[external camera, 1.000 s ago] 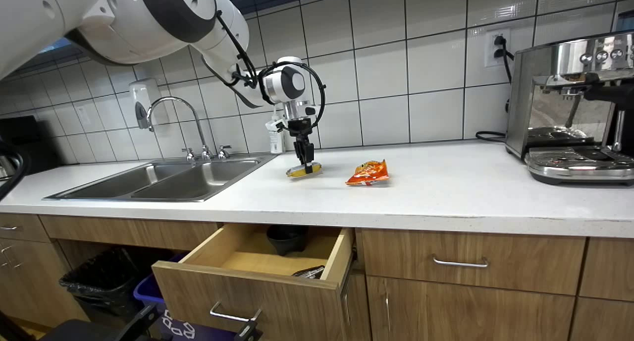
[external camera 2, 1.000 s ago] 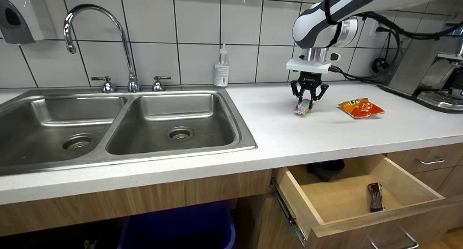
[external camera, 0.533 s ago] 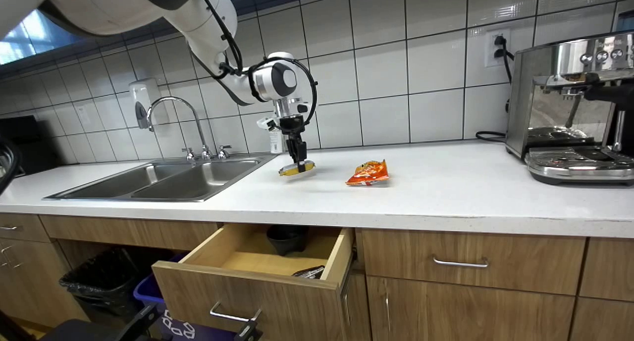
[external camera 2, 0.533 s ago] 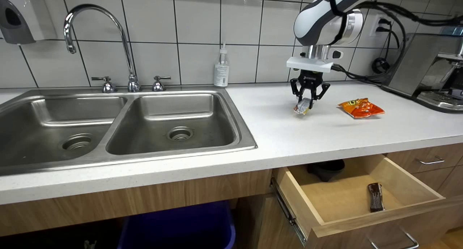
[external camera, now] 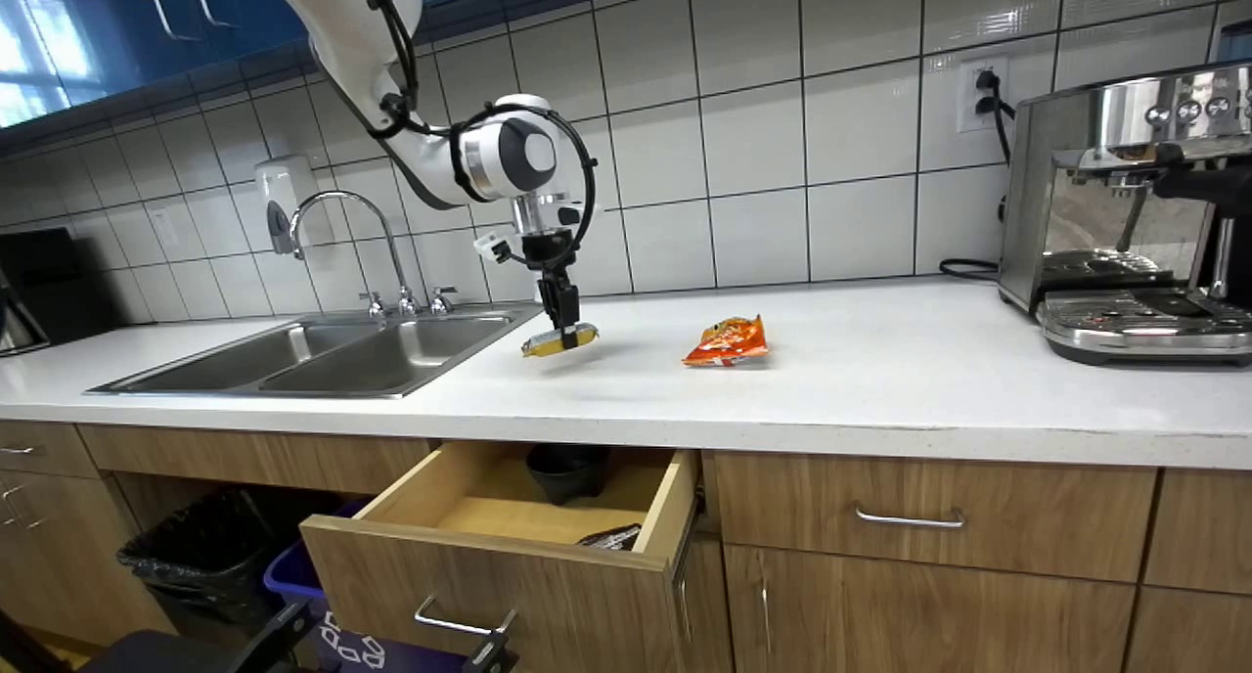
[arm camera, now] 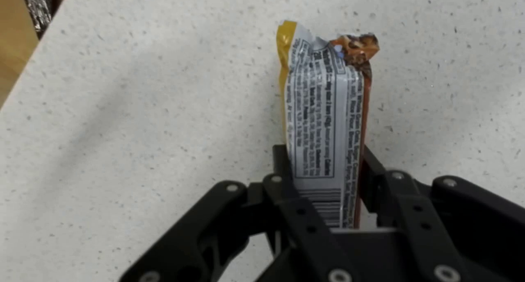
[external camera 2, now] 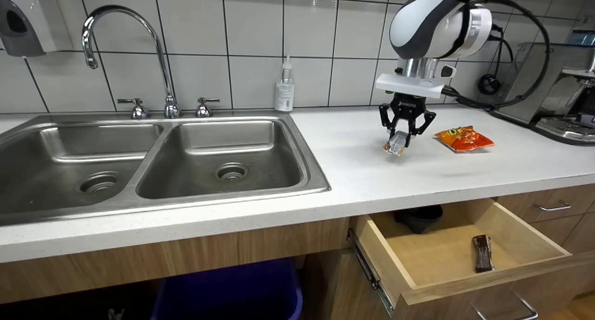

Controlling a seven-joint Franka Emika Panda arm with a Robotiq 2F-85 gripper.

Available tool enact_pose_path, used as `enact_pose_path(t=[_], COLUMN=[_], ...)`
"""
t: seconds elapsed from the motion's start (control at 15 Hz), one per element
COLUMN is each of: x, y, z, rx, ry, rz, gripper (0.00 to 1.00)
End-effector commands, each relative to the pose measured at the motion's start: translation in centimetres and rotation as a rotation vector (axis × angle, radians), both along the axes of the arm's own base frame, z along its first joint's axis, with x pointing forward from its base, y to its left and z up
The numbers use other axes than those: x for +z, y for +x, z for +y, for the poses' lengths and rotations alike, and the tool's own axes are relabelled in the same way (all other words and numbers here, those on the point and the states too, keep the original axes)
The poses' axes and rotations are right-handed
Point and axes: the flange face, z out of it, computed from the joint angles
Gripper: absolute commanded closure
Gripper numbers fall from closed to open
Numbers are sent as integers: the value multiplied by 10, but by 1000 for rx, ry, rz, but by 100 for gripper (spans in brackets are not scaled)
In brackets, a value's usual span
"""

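In an exterior view, the gripper [external camera: 569, 339] is pinching a snack bar [external camera: 544, 344] and is holding it above the counter [external camera: 880, 360], near the sink [external camera: 367, 365]; an orange bag [external camera: 729, 341] is lying apart on the counter. To judge by this, the pick-up is looking complete, while the release is remaining undone. In an exterior view, a drawer [external camera 2: 441, 251] is standing open below, with a black bowl [external camera 2: 420, 218] and a dark packet [external camera 2: 483, 254] resting inside, and the snack bar is hanging slightly tilted. In the wrist view, the fingers [arm camera: 281, 161] are pressing the snack bar's two long sides. Its wrapper is showing a white back with fine print and a barcode, one yellow edge, one orange-brown edge and a crumpled far end; the gripper is hiding the near end.
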Motion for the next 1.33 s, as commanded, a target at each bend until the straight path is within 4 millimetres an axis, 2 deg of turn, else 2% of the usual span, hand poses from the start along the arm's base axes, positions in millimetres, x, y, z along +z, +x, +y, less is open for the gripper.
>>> enact_pose_path(t=[0.0, 0.73, 1.27], x=[16, 18, 9], y=[-48, -151, -205], z=[5, 10, 7], rx=[-24, -17, -15], ry=[11, 36, 49], rz=[-20, -29, -9], gripper=[84, 84, 84])
